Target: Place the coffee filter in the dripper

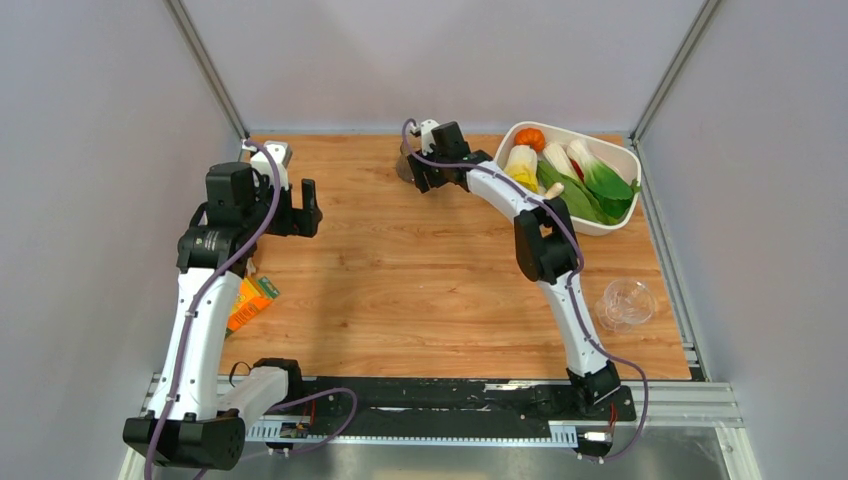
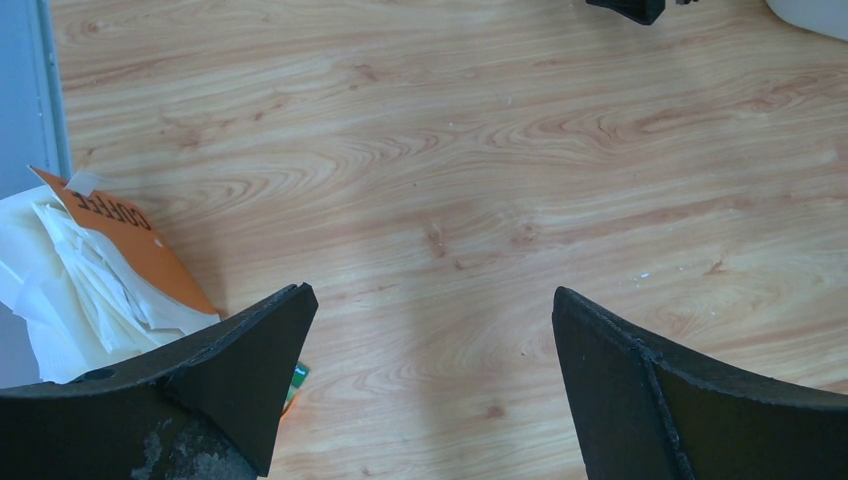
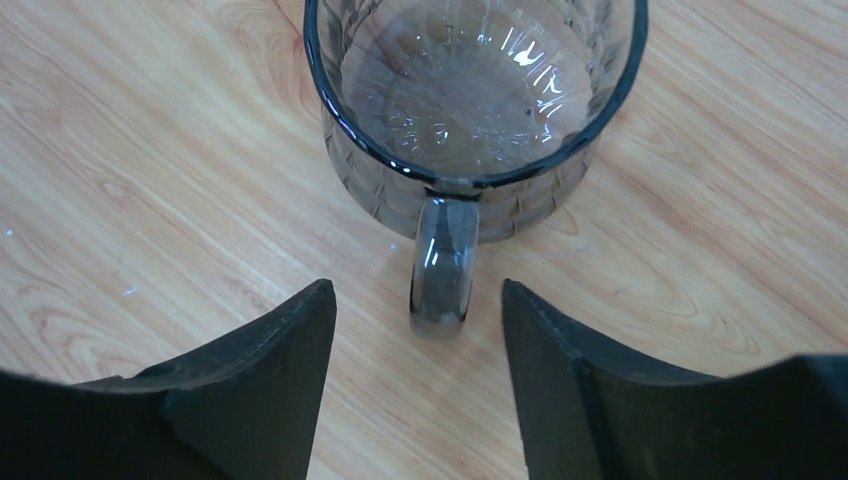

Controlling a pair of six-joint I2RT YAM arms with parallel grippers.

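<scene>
The right jaws were seen apart, astride the handle point(image 3: 443, 265) of a glass jug point(image 3: 470, 110) without touching it. The left jaws were held wide apart above the desk point(image 2: 480, 180), near the coffee filter point(image 2: 70, 290), which was partly covered by an orange packet point(image 2: 130, 235). The dripper point(image 1: 627, 303) was stood well apart, by the desk's right edge.

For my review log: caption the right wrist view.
Right fingers open either side of the handle of the glass jug, not touching it.

Glass jug point(image 3: 470, 130) upright; vegetables point(image 1: 580, 175) in white tub point(image 1: 598, 228); orange packet point(image 1: 250, 303).
</scene>
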